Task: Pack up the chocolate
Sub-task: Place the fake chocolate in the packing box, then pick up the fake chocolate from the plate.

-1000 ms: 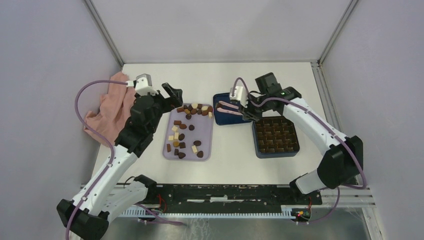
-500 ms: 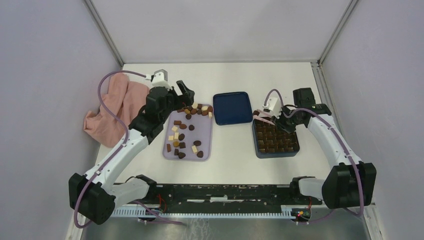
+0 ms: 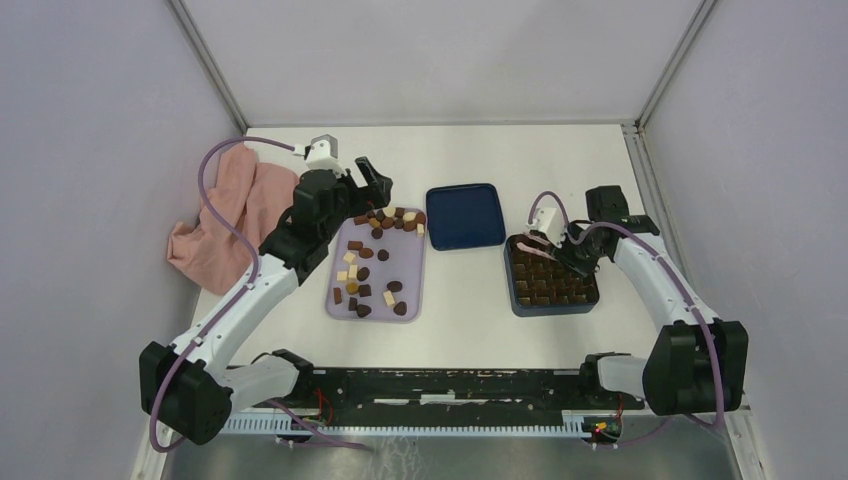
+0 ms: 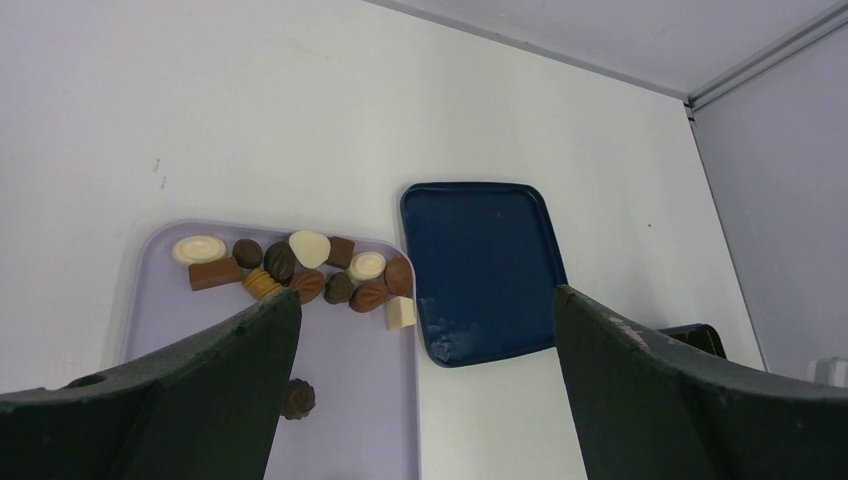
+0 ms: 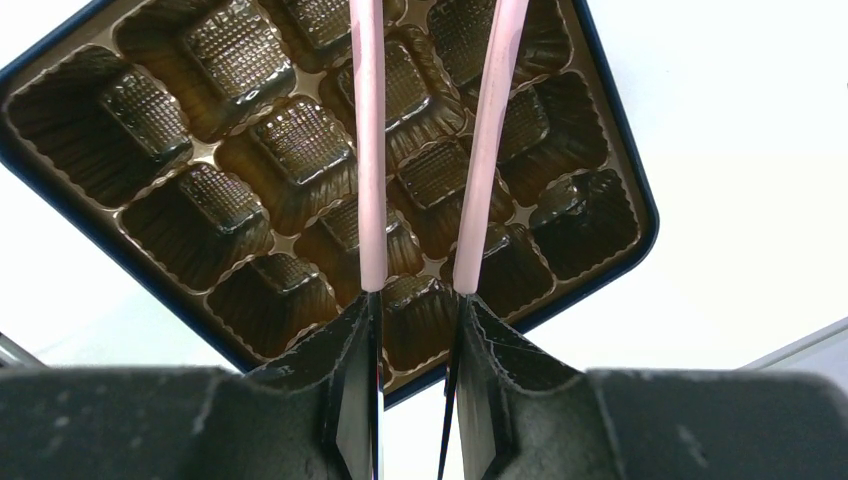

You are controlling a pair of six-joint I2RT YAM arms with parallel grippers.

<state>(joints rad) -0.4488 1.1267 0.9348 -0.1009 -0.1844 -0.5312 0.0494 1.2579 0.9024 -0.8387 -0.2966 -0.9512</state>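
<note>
Several chocolates (image 3: pixel 372 255), dark brown, mid brown and cream, lie scattered on the flat lilac tray (image 3: pixel 408 270). A cluster of them (image 4: pixel 310 268) sits at the tray's far end (image 4: pixel 350 370). My left gripper (image 3: pixel 366 186) hovers open and empty above that far end; its jaws (image 4: pixel 425 295) stand wide apart. My right gripper (image 3: pixel 568 250) is shut on pink tongs (image 3: pixel 535 247), held over the dark blue box (image 3: pixel 552 272). In the right wrist view the tongs' two arms (image 5: pixel 370 150) stay apart over brown compartments (image 5: pixel 250 150). Their tips are out of frame. The compartments in view hold nothing.
The dark blue lid (image 3: pixel 465 215) lies flat between tray and box, also in the left wrist view (image 4: pixel 480 265). A pink cloth (image 3: pixel 225 215) is bunched at the table's left edge. Grey walls close in the table on three sides.
My right gripper carried the tongs from above the lid to the box and came down over it. My left gripper swung right, toward the tray's far end.
</note>
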